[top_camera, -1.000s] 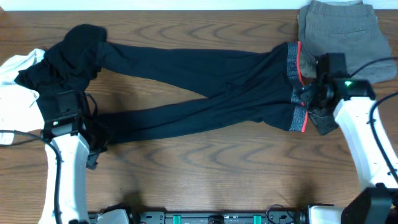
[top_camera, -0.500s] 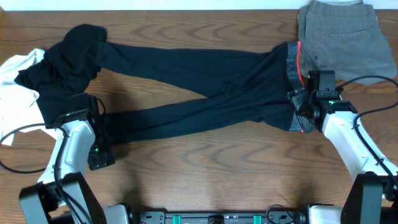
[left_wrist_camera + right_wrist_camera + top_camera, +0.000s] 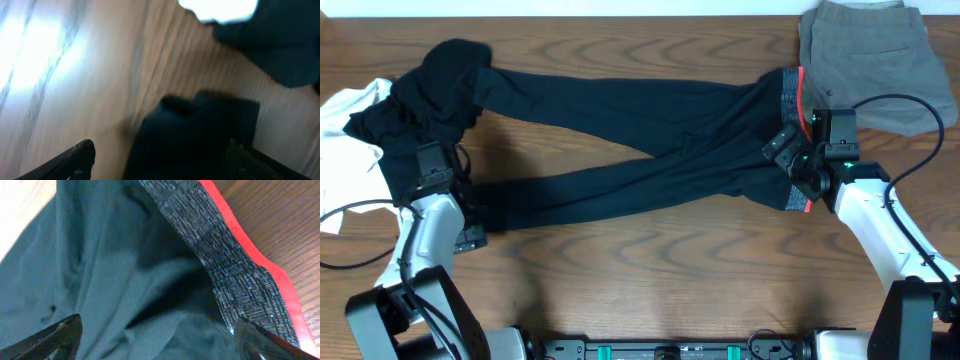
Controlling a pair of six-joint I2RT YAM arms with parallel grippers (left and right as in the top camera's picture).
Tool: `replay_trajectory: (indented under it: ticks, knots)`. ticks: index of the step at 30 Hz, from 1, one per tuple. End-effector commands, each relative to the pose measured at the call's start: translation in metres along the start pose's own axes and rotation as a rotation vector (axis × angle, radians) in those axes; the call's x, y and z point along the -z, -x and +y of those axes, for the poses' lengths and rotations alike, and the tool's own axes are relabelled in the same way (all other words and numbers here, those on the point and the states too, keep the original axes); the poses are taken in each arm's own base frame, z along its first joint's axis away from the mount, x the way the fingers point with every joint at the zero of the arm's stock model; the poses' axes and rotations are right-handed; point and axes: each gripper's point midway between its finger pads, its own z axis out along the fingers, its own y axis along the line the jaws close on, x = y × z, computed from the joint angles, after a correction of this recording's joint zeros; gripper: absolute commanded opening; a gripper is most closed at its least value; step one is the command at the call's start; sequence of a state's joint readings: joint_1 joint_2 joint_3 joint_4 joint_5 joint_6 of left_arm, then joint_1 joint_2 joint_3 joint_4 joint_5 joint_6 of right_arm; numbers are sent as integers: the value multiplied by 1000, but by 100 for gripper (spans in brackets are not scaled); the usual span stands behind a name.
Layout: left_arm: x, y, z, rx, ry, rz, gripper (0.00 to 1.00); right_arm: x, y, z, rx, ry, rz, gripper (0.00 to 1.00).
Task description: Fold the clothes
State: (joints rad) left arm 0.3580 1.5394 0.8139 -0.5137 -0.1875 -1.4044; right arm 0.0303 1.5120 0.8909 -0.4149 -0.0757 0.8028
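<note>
Black trousers (image 3: 640,150) flat across worktop (image 3: 650,270), waistband (image 3: 790,100) frame right. My left tool (image 3: 159,155) wide open over leg cuff (image 3: 200,130), lower left; right tool (image 3: 160,335) wide open over waistband, nothing gripped.

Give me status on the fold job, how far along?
Done: nothing folded. The trousers lie full length across the table, legs splayed apart.
In hand: the left gripper is open over a leg hem and the right gripper is open over the waistband; neither is gripping.
Left: every fold, plus the white T-shirt and the bunched black garment.
</note>
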Motion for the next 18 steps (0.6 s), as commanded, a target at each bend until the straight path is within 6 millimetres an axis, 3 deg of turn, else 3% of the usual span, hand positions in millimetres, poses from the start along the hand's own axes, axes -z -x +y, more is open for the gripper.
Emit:
replay_trajectory:
  ticks: [1, 11, 14, 16, 18]
  knots:
    - [-14, 6, 9, -139, 53, -18, 85, 3, -1, 8, 52, 15, 9, 93]
    - [-46, -12, 0, -212, 40, 52, 85, 3, -5, 5, 85, 2, 25, 90]
    - [-52, -13, -1, -212, 43, 53, 77, 2, -8, 6, 121, 2, 29, 87]
    - [-54, -14, 1, -214, 50, 55, 51, 2, -10, 7, 128, 1, 34, 86]
    - [-54, -14, 3, -216, 58, 57, 12, 2, -11, 7, 131, 0, 34, 84]
